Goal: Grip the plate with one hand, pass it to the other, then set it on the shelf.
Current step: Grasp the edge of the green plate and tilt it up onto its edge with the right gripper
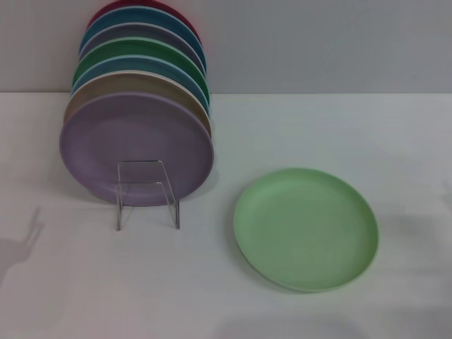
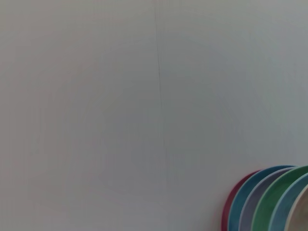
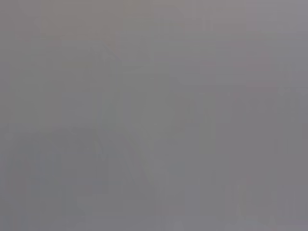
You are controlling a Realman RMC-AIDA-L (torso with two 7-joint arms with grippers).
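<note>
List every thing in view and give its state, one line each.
Mint-green plate: lying flat on the table, right of the rack, nothing holding it.
Wire rack: upright, full of plates standing on edge.
Lilac plate: foremost in the rack, leaning back on the row.
Row of plates: on edge behind the lilac one.
Table: white, bearing all of it.
Neither gripper is in view.

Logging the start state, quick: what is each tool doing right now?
Left tool: not in view, state cannot be told.
Right tool: not in view either.
The plate lies untouched on the table.
</note>
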